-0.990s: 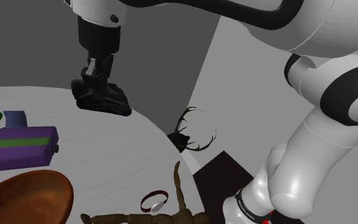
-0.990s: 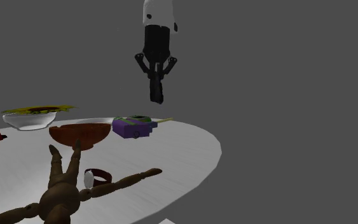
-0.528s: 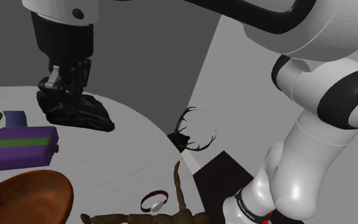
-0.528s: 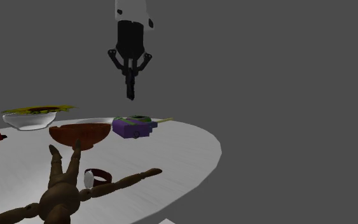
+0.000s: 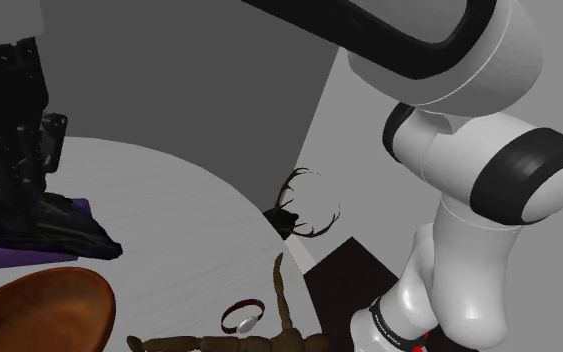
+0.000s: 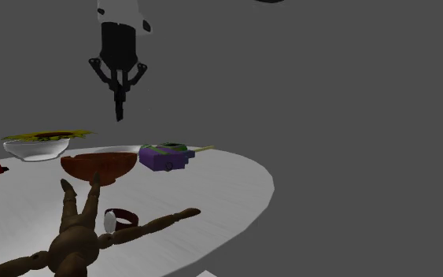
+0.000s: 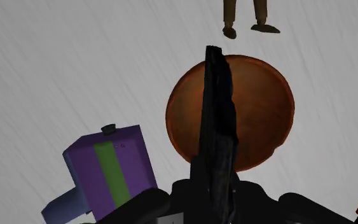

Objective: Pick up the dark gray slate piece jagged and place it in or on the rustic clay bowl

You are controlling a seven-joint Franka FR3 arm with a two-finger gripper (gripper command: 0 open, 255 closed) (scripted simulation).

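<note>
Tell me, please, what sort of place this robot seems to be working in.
Probably a room in a home: a round white table carries household bits, a wooden jointed mannequin and a brown bowl, and a dark antlered ornament stands beside it.

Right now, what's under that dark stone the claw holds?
The brown bowl, well below on the table. The stone hides a strip across the bowl's middle, so whatever lies there is unseen.
</note>
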